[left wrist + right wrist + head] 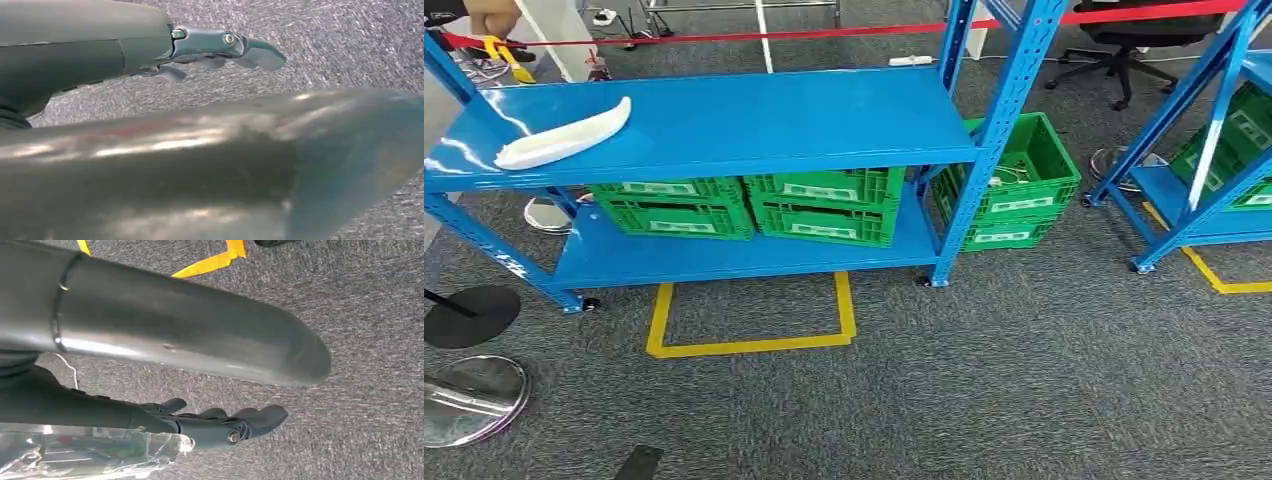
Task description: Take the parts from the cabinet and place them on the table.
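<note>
White part on blue shelf, well apart from right robot hand.

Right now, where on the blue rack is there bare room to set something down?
The top shelf is bare from the white curved part at its left end across to the right posts. The lower shelf is crowded: two stacks of two green crates fill its back, leaving a front strip. A third stack of two sits outside on the carpet.

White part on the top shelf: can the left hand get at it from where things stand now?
Probably not yet. The left hand hangs over the carpet, holding nothing, while the white part lies on the blue shelf, well ahead past the yellow floor marking. Nothing on the shelf blocks it.
</note>
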Controlling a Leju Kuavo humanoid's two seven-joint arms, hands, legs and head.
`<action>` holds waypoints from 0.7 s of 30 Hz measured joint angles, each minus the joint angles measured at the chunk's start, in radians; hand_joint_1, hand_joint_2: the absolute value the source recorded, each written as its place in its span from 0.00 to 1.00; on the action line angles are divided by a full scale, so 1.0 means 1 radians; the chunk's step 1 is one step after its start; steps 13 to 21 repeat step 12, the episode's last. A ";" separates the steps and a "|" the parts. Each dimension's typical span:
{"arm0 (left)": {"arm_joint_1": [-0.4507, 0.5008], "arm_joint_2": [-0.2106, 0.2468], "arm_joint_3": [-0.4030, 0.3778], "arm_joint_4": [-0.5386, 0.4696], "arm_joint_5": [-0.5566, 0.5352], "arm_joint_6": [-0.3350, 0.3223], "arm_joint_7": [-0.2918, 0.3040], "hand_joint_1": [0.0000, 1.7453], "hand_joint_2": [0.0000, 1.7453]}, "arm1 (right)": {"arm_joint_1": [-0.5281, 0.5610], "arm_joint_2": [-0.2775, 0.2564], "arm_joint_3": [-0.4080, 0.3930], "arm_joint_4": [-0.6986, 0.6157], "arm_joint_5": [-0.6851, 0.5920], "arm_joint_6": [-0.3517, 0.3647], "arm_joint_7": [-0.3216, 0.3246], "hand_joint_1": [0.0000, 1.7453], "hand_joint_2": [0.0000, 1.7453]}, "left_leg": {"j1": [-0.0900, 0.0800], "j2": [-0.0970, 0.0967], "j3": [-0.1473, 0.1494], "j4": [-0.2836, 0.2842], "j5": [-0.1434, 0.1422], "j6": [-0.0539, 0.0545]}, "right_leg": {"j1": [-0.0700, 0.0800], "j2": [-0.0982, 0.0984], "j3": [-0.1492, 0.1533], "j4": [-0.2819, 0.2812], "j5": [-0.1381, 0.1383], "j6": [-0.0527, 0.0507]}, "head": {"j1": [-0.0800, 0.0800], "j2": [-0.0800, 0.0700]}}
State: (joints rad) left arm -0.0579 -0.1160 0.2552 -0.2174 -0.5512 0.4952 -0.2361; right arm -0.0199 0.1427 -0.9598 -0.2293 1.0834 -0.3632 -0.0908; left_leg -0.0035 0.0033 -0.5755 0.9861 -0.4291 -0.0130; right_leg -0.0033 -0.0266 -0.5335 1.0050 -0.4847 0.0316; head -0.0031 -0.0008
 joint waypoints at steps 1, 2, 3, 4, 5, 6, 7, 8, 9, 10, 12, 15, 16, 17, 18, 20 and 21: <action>0.000 0.000 0.000 0.000 0.000 0.000 0.000 0.00 0.00 | 0.000 0.000 0.000 0.000 0.000 0.000 0.000 0.00 0.00 | 0.000 0.000 0.000 0.000 0.001 0.001 | 0.000 0.000 0.002 0.000 0.000 0.000 | 0.000 0.000; 0.000 0.000 0.000 0.000 0.000 0.000 0.000 0.00 0.00 | 0.000 0.000 0.000 0.000 0.000 0.000 0.000 0.00 0.00 | 0.000 0.000 0.000 0.000 0.001 0.001 | 0.000 0.000 0.003 0.000 0.000 0.000 | 0.000 0.000; 0.000 0.000 0.001 0.000 0.000 0.000 0.000 0.00 0.00 | 0.000 0.000 0.000 0.000 0.000 0.000 -0.001 0.00 0.00 | 0.000 0.000 0.000 0.000 0.001 0.001 | 0.000 0.000 0.003 0.000 0.000 0.000 | 0.000 0.000; 0.000 0.000 0.001 0.000 0.000 0.000 0.000 0.00 0.00 | 0.000 0.000 0.000 0.000 0.000 0.000 -0.001 0.00 0.00 | 0.000 0.000 0.000 0.000 0.001 0.002 | 0.000 0.000 0.003 0.000 0.000 0.000 | 0.000 0.000; 0.000 0.000 0.002 0.000 0.000 0.000 0.000 0.00 0.00 | 0.000 0.000 0.000 0.000 0.000 0.000 -0.001 0.00 0.00 | 0.000 0.000 0.000 0.000 0.001 0.002 | 0.001 0.000 0.003 0.000 0.000 0.000 | 0.000 0.000; 0.000 0.000 0.002 0.000 0.000 0.000 0.000 0.00 0.00 | 0.000 0.000 0.000 0.000 0.000 0.000 -0.001 0.00 0.00 | 0.001 0.000 0.000 0.000 0.002 0.001 | 0.001 0.000 0.002 0.000 0.000 0.000 | 0.000 0.000; 0.000 0.000 0.003 0.000 0.000 0.000 0.000 0.00 0.00 | 0.000 0.000 0.000 0.000 0.000 0.000 -0.001 0.00 0.00 | 0.001 0.000 0.000 0.000 0.002 0.001 | 0.001 0.000 0.002 0.000 0.000 0.000 | 0.000 0.000; 0.000 0.000 0.004 0.000 0.000 0.000 0.002 0.00 0.00 | 0.000 0.000 0.000 0.000 0.000 0.000 -0.001 0.00 0.00 | 0.002 0.000 0.000 0.000 0.002 0.001 | 0.002 0.000 0.001 0.000 0.000 0.000 | 0.000 0.000; 0.000 0.000 0.005 0.000 0.000 0.000 0.002 0.00 0.00 | 0.000 0.000 0.000 0.000 0.000 0.000 0.000 0.00 0.00 | 0.002 0.000 0.000 0.000 0.002 0.001 | 0.002 0.000 0.000 0.000 0.000 0.000 | 0.000 0.000; 0.000 0.000 0.006 0.000 0.001 0.000 0.003 0.00 0.00 | 0.000 0.000 0.000 0.000 0.000 0.000 0.008 0.00 0.00 | 0.003 0.000 0.000 0.000 0.002 0.001 | 0.002 0.000 -0.001 0.000 0.000 0.000 | 0.000 0.000; 0.000 -0.001 0.008 0.000 0.001 0.000 0.008 0.00 0.00 | 0.000 0.000 0.000 0.000 0.001 -0.001 0.031 0.00 0.00 | 0.003 0.000 0.000 0.000 0.002 0.001 | 0.003 0.000 -0.002 0.001 0.000 0.000 | 0.000 0.000; 0.000 -0.001 0.008 0.000 0.001 0.000 0.008 0.00 0.00 | 0.000 0.000 0.000 0.000 0.001 -0.001 0.031 0.00 0.00 | 0.003 0.000 0.000 0.000 0.002 0.001 | 0.003 0.000 -0.002 0.001 0.000 0.000 | 0.000 0.000; 0.000 -0.001 0.008 0.000 0.001 0.000 0.008 0.00 0.00 | 0.000 0.000 0.000 0.000 0.001 -0.001 0.031 0.00 0.00 | 0.003 0.000 0.000 0.000 0.002 0.001 | 0.003 0.000 -0.002 0.001 0.000 0.000 | 0.000 0.000; 0.000 -0.001 0.008 0.000 0.001 0.000 0.008 0.00 0.00 | 0.000 0.000 0.000 0.000 0.001 -0.001 0.031 0.00 0.00 | 0.003 0.000 0.000 0.000 0.002 0.001 | 0.003 0.000 -0.002 0.001 0.000 0.000 | 0.000 0.000; 0.000 -0.001 0.008 0.000 0.001 0.000 0.008 0.00 0.00 | 0.000 0.000 0.000 0.000 0.001 -0.001 0.031 0.00 0.00 | 0.003 0.000 0.000 0.000 0.002 0.001 | 0.003 0.000 -0.002 0.001 0.000 0.000 | 0.000 0.000; 0.000 -0.001 0.008 0.000 0.001 0.000 0.008 0.00 0.00 | 0.000 0.000 0.000 0.000 0.001 -0.001 0.031 0.00 0.00 | 0.003 0.000 0.000 0.000 0.002 0.001 | 0.003 0.000 -0.002 0.001 0.000 0.000 | 0.000 0.000; 0.000 -0.001 0.008 0.000 0.001 0.000 0.008 0.00 0.00 | 0.000 0.000 0.000 0.000 0.001 -0.001 0.031 0.00 0.00 | 0.003 0.000 0.000 0.000 0.002 0.001 | 0.003 0.000 -0.002 0.001 0.000 0.000 | 0.000 0.000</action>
